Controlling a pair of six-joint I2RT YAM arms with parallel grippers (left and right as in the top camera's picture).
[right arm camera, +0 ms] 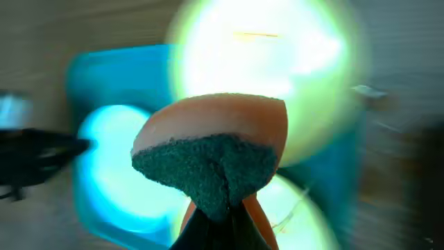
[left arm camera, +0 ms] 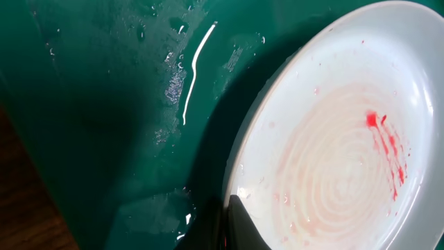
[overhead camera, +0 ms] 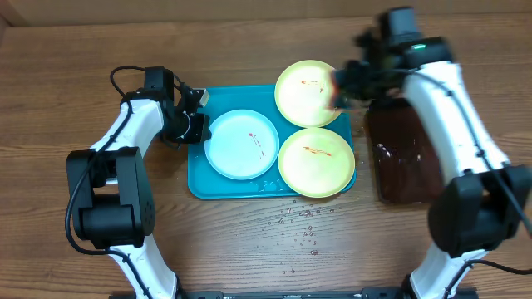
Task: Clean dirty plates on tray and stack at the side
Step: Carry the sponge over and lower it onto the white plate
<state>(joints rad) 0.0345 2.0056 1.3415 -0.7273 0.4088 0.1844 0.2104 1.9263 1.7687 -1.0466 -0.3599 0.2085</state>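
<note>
The turquoise tray (overhead camera: pixel 198 176) holds a whitish-blue plate (overhead camera: pixel 242 144) with a red smear and a yellow-green plate (overhead camera: pixel 317 162) with orange streaks. A second yellow-green plate (overhead camera: pixel 309 93) lies over the tray's far rim. My left gripper (overhead camera: pixel 195 124) is at the whitish plate's left edge. In the left wrist view its fingers (left arm camera: pixel 232 226) pinch the rim of that plate (left arm camera: pixel 347 153) over the wet tray (left arm camera: pixel 104 104). My right gripper (overhead camera: pixel 341 87) is shut on an orange sponge with a green scrub face (right arm camera: pixel 215 153), above the far yellow-green plate (right arm camera: pixel 263 62).
A narrow dark brown tray (overhead camera: pixel 407 158) lies right of the turquoise tray, under my right arm. Water drops and small specks (overhead camera: pixel 299 224) are scattered on the wooden table in front of the tray. The right wrist view is blurred.
</note>
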